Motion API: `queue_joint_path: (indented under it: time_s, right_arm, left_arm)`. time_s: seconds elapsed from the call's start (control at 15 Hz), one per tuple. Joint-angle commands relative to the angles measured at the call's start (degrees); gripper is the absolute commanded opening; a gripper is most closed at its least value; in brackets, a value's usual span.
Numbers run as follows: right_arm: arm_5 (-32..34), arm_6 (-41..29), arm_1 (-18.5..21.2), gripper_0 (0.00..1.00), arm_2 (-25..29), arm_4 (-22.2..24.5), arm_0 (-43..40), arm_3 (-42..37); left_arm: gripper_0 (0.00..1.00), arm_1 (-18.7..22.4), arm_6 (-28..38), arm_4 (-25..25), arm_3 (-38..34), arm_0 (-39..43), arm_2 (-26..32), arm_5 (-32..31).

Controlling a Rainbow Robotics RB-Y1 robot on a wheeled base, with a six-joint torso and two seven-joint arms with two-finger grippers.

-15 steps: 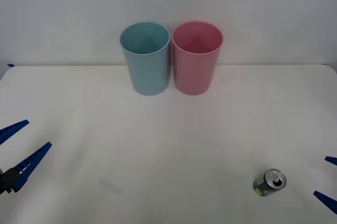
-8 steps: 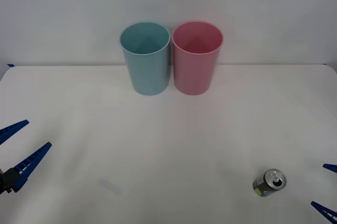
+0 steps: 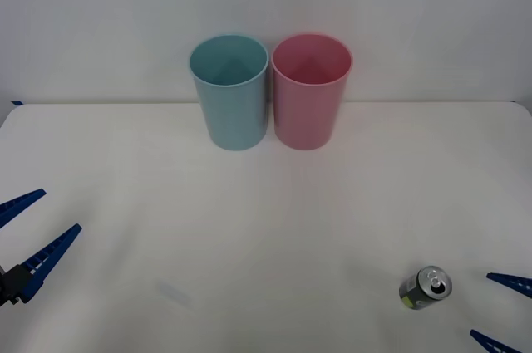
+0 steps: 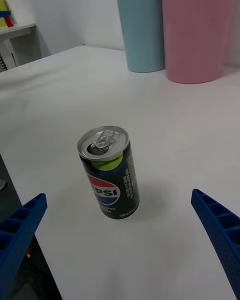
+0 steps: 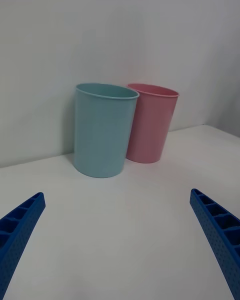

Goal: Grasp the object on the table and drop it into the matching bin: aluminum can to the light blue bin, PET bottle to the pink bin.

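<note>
A small aluminum can (image 3: 426, 287) (image 4: 109, 178) stands upright on the white table (image 3: 266, 220) at the front right, silver top with pull tab, dark body with yellow-green and blue patches. My right gripper (image 3: 497, 311) (image 4: 120, 250) is open just to the right of the can, fingers apart and nothing between them. The light blue bin (image 3: 229, 91) (image 4: 141, 26) (image 5: 104, 129) and the pink bin (image 3: 310, 90) (image 4: 197, 30) (image 5: 151, 121) stand side by side at the back centre, blue on the left. My left gripper (image 3: 29, 232) (image 5: 120, 245) waits open at the front left.
A plain wall rises behind the bins. In the right wrist view a shelf with coloured items (image 4: 10, 22) stands past the table's edge.
My right gripper has moved lower and a little leftward in the front view, closer to the can. The left arm, the can and both bins have stayed in place.
</note>
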State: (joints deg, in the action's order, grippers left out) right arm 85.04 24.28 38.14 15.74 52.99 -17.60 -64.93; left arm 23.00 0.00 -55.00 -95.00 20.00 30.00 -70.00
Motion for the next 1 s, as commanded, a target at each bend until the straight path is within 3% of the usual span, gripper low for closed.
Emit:
queue_joint_path:
  time_s: [0.07, 0.53, 1.0]
  right_arm:
    - [-1.2, 0.9, -2.4, 1.0, -0.1, 1.2, 0.6, 0.1]
    - [-4.7, 3.3, -8.0, 1.0, -0.1, 4.3, 2.4, 0.2]
    - [-8.7, 5.2, -10.3, 1.0, -3.4, 4.7, 4.3, 0.1]
  left_arm:
    - [1.0, 0.0, 0.0, 0.0, 0.0, 0.0, 0.0, 0.0]
    - [1.0, 0.0, 0.0, 0.0, 0.0, 0.0, 0.0, 0.0]
    - [1.0, 0.0, 0.0, 0.0, 0.0, 0.0, 0.0, 0.0]
